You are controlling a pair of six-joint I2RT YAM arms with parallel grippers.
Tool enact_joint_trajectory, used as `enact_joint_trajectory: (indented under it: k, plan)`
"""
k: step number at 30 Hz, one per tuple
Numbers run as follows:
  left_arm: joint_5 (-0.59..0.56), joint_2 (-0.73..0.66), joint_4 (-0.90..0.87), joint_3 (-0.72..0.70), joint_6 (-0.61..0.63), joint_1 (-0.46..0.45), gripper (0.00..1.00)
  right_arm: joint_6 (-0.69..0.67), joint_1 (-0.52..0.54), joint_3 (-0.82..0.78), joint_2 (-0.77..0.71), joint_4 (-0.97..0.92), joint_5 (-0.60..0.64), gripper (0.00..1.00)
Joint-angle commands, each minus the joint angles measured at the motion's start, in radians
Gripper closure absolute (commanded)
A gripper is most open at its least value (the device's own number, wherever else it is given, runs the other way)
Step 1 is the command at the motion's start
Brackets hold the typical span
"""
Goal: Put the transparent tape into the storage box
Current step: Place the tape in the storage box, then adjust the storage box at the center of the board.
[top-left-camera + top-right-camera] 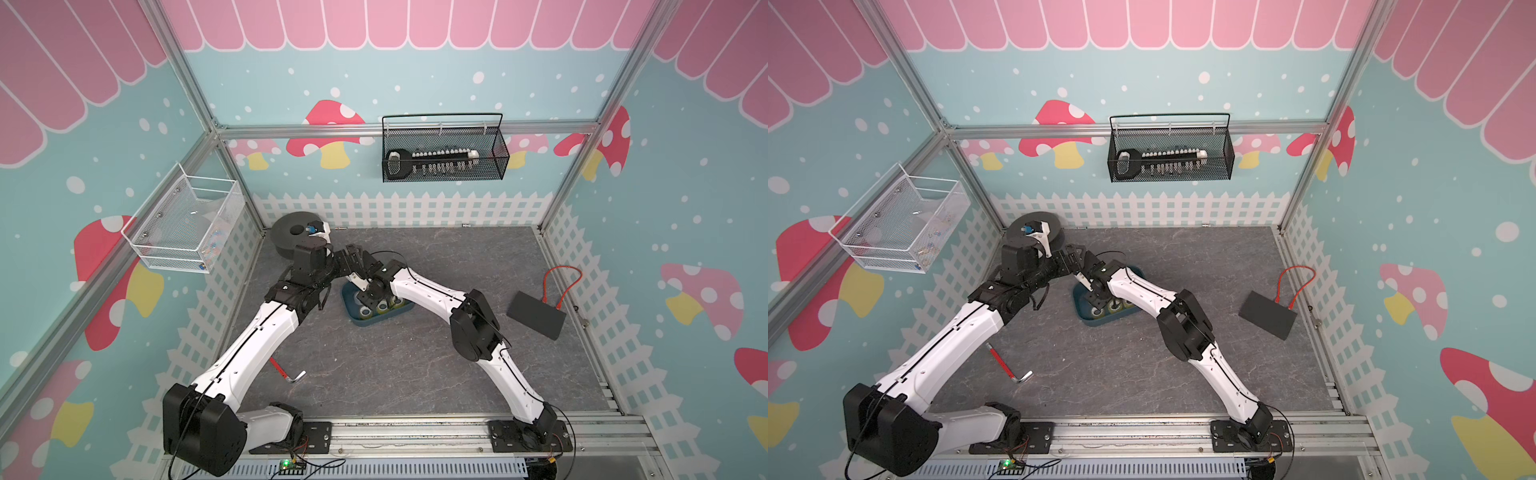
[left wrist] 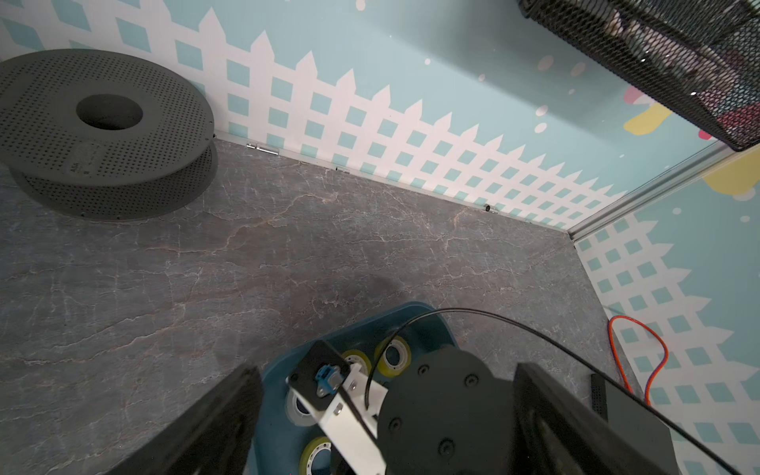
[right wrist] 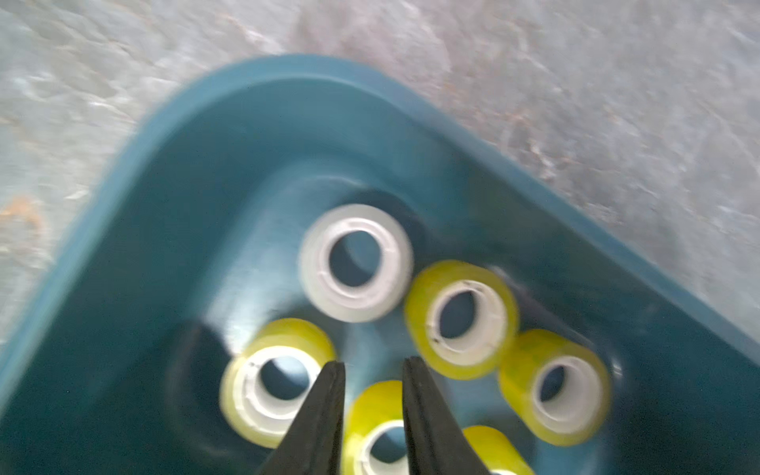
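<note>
Both top views high overhead, whole table (image 1: 415,365), wrist views close, sharing storage box (image 3: 288,68)

Teal walls (image 1: 415,83) with pink scallops, mushrooms, white picket fence. Aluminium frame (image 1: 257,133) at the corners. Grey marbled desk (image 1: 415,365) below. Black mesh basket (image 1: 442,153) on back wall, white basket (image 1: 183,232) on side wall. Soft, even light.

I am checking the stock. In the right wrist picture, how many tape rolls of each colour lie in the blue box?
White roll: 1
Yellow rolls: 5 (one is cut off by the picture's edge)
Total: 6 rolls in the box, as far as this view shows.
</note>
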Motion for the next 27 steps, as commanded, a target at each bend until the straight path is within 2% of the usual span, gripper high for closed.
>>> enact_joint_trajectory:
  k: [1,6,9,19,27]
  plan:
    - [-0.004,-0.020,0.023,0.007,0.014,0.007,0.01,0.037,-0.055,-0.020,-0.079,-0.049,0.047,0.70]
    - [-0.003,-0.018,0.029,0.008,0.001,0.007,0.01,0.042,-0.132,-0.099,-0.154,-0.032,0.051,0.70]
    - [0.006,-0.002,0.032,-0.003,-0.012,0.008,0.01,0.025,-0.162,-0.089,-0.152,-0.016,0.036,0.70]
    - [0.035,0.074,0.058,-0.042,-0.046,0.010,0.01,-0.003,-0.233,0.273,0.088,-0.013,-0.054,0.70]
    - [0.044,0.099,0.056,-0.030,-0.040,0.010,0.01,0.003,-0.250,0.312,0.158,0.030,-0.092,0.70]
